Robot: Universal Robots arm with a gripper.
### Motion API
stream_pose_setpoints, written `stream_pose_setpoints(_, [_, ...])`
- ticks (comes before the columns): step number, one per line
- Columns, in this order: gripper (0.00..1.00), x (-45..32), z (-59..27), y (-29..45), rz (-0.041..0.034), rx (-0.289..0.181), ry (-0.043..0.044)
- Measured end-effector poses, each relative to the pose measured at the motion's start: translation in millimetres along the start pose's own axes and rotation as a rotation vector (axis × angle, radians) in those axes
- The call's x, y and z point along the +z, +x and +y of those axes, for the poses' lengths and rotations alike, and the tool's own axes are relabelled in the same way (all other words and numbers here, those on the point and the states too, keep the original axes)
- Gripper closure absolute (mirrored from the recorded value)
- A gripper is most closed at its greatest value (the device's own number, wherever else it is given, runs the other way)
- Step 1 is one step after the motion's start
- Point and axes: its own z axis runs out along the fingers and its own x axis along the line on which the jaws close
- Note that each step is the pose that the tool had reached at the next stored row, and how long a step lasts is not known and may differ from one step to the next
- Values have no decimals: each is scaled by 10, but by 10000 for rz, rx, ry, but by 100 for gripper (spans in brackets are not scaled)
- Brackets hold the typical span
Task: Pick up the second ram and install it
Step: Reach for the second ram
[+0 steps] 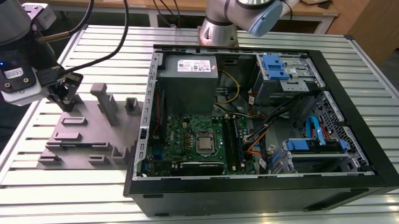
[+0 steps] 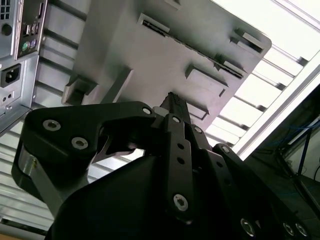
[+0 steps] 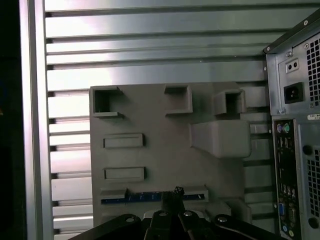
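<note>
The second ram is a thin dark-blue stick standing on edge in a slot of the gray tray. In the first wrist view my gripper lines up with the stick's middle. Whether it touches the stick I cannot tell. Its fingers are pressed together in the second wrist view, with nothing showing between them, and point at the tray. The exterior view has the gripper over the left part of the tray. The green motherboard lies in the open computer case, its long black slots to the right of the processor.
Raised blocks and pockets stand up from the tray. The case's rear panel with its ports rises just beside the tray. Cables trail over the slatted metal table. Drive cages with blue parts fill the case's right side.
</note>
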Motion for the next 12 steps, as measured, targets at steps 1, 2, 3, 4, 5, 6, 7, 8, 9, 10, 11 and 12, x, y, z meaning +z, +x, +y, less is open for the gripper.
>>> stream_pose_setpoints(1, [89, 13, -11, 1, 0, 0, 0])
stream_pose_setpoints(2, [89, 25, -23, 2, 1, 0, 0])
stream_pose_setpoints(3, [89, 37, -35, 2, 0, 0, 0])
stream_pose_setpoints(4, [89, 49, -48, 3, 0, 0, 0])
stream_pose_setpoints(5, [89, 62, -63, 3, 0, 0, 0])
stream_pose_setpoints(6, [89, 76, -78, 4, -1, 0, -1])
stream_pose_setpoints(7, [89, 89, -93, 5, 0, 1, 0])
stream_pose_setpoints(8, [89, 102, -109, 6, 0, 1, 1])
stream_pose_setpoints(9, [89, 116, -124, 6, -1, 1, -1])
stream_pose_setpoints(10, [89, 128, -139, 6, 0, 0, 0])
stream_pose_setpoints(11, [89, 141, -153, 6, 1, 0, 1])
stream_pose_setpoints(12, [89, 155, -169, 7, 0, 0, 0])
